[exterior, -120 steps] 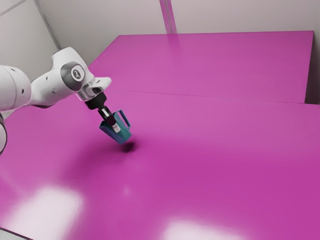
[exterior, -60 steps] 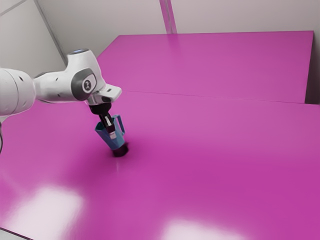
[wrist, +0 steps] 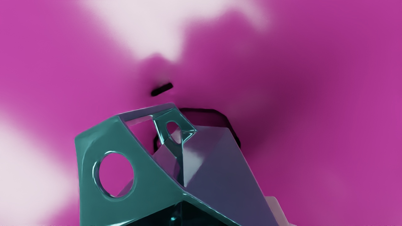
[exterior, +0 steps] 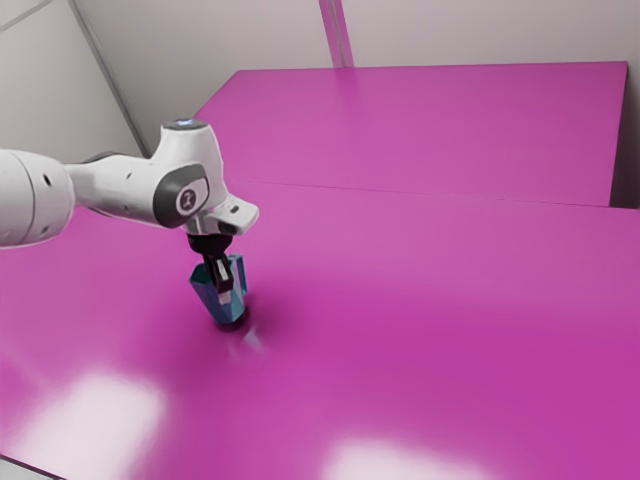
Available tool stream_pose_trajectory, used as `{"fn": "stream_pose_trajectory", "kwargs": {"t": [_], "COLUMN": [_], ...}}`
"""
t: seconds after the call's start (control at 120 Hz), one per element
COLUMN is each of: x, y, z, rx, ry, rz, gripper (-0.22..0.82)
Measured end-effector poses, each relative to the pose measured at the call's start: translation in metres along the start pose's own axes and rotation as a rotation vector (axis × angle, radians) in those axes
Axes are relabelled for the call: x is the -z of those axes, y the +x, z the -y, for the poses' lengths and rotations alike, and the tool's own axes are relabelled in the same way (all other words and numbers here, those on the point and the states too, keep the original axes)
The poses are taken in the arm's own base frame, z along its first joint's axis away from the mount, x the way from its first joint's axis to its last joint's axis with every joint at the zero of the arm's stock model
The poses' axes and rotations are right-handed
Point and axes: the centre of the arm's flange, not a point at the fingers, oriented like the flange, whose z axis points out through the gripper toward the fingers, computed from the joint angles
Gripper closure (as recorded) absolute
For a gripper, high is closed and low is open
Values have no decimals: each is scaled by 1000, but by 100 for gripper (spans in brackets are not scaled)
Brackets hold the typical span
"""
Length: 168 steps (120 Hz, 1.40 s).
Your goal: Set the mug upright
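Note:
The gripper (exterior: 224, 296) is shut on the teal-blue faceted mug (exterior: 206, 288) in the exterior view, one finger lying across its near side. The mug leans slightly, its open top toward the exterior view's left and its handle (exterior: 240, 272) toward the right. Its base is low over the table, close to a dark shadow; whether they touch I cannot tell. In the wrist view the mug (wrist: 220, 169) stands between the sides of the gripper (wrist: 201, 219), with one pale fingertip (wrist: 275, 205) showing beside it and the other hidden.
The glossy magenta table (exterior: 430, 330) extends around the mug, with bright reflections near its front. Behind it is another magenta surface (exterior: 420, 130) against pale walls. A short black mark (wrist: 161, 89) and a dark outline appear near the mug in the wrist view.
My hand has come down and swung to a more vertical pose, carrying the mug with it. The mug has turned from a strong tilt to a slight lean, its base lower.

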Motion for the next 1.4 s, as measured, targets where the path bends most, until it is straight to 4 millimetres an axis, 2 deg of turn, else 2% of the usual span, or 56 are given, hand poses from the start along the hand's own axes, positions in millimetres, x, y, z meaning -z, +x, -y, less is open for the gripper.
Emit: {"fn": "stream_pose_trajectory", "kwargs": {"t": [0.125, 0.408, 0.592, 0.733, 0.975, 1.117, 1.25, 1.4], "x": [-9, -21, -26, -16, 33, 75, 141, 208], "y": [-1, 2, -8, -13, -8, -5, -7, -25], "z": [-14, -22, -15, -7, -13, -11, 5, 24], "rx": [-10, 0, 48, 80, 78, 99, 166, 267], "ry": [15, 41, 31, 41, 106, 150, 202, 235], "rz": [40, 88, 93, 73, -6, -74, -158, -216], "gripper": [78, 78, 39, 20, 6, 3, 2, 1]}}
